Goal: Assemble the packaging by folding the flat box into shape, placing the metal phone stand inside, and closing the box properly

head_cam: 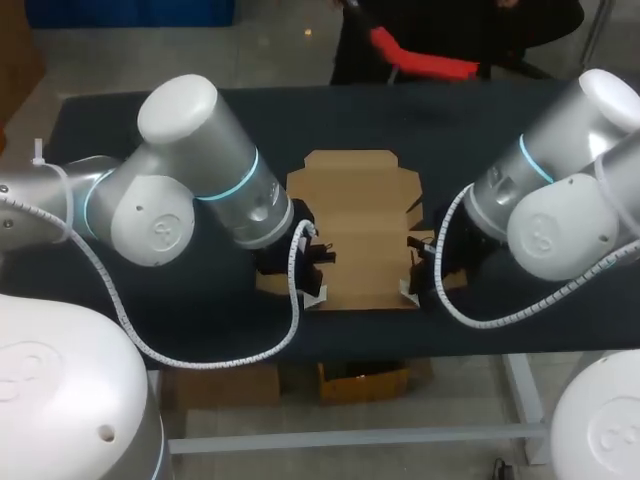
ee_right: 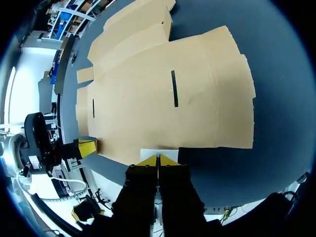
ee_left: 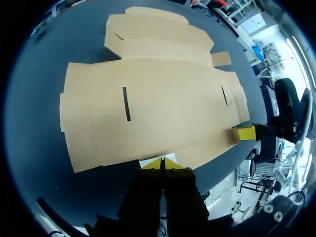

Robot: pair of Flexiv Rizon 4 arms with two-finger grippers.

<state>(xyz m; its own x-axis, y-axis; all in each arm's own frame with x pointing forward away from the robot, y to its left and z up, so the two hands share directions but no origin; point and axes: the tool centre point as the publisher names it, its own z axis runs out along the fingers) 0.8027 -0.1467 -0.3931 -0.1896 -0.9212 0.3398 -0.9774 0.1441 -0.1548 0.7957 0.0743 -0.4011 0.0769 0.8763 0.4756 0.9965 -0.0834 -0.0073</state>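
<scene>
— Box [head_cam: 355,235]: what shape?
— Flat brown cardboard, matte, creased, cut with narrow slots, spread on the dark surface [head_cam: 120,120].
— And the left claw [ee_left: 162,164]?
— Yellow tips pressed together, at its near edge. The right claw [ee_right: 158,160] is the same, farther right along that edge.

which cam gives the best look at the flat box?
Left wrist view: nearly the whole flat box shows, flaps and both slits. Right wrist view is nearly as good. Head view: left arm and right arm hide its sides.
</scene>
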